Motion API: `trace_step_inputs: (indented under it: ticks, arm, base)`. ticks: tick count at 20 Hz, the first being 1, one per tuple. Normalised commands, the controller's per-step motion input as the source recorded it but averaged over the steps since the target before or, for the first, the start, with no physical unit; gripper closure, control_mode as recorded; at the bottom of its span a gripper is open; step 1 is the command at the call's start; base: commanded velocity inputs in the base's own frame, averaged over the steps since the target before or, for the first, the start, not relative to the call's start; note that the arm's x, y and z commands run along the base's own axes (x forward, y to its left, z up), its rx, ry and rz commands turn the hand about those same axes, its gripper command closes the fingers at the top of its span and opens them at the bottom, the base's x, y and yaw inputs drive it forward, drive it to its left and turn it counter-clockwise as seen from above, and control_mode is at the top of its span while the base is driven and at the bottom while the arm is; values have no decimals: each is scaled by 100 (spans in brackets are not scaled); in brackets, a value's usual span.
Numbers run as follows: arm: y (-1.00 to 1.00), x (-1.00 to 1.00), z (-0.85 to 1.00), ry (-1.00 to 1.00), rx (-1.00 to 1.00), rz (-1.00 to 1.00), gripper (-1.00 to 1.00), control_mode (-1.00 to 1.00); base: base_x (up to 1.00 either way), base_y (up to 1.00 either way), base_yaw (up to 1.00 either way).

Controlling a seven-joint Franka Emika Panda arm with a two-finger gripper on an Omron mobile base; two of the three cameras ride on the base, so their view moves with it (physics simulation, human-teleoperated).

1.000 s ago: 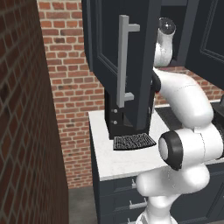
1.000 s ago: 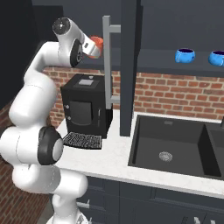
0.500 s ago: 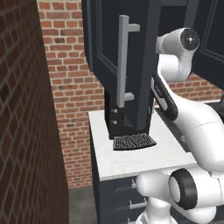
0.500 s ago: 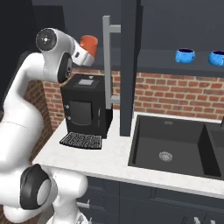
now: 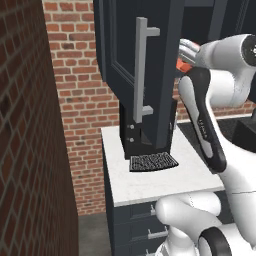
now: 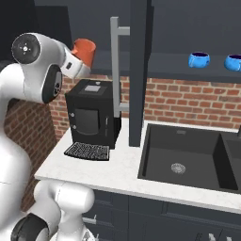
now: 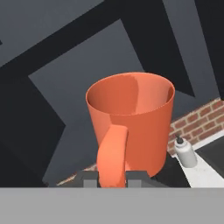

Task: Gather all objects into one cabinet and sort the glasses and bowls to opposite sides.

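Observation:
My gripper [image 7: 111,177] is shut on the handle of the orange cup [image 7: 131,116], which is held upright with its mouth showing. In the right base view the cup [image 6: 85,50] hangs high above the coffee machine, left of the open cabinet door [image 6: 138,70] with its long grey bar handle [image 6: 116,66]. In the left base view a sliver of the cup [image 5: 182,66] peeks out behind that door [image 5: 150,75]. Two blue bowls [image 6: 199,60] [image 6: 234,62] stand side by side on the cabinet shelf, far to the right of the cup.
A black coffee machine [image 6: 92,113] with a drip grille stands on the white counter [image 6: 94,174] under the cup. A dark sink [image 6: 183,155] lies to its right. A white soap bottle [image 7: 184,152] stands on the counter. A brick wall closes the left side [image 5: 30,140].
The arm has drawn its upper links back and down; the cup has drifted a little to the left in the right base view, still held by its handle.

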Motion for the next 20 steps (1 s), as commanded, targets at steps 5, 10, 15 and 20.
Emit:
trace_step_inputs:
  ticks: [5, 10, 15, 20]
  arm:
    - [-13, -84, -10, 3, 0, 10, 100, -100]
    - [-23, -84, -16, 0, 0, 13, 100, -100]
    - [-12, -86, -11, 0, -2, 11, 100, -100]
    - [0, -89, -11, 0, -7, 8, 100, -100]
  base:
    - [0, 0, 0]
    - [0, 0, 0]
    - [0, 0, 0]
    - [0, 0, 0]
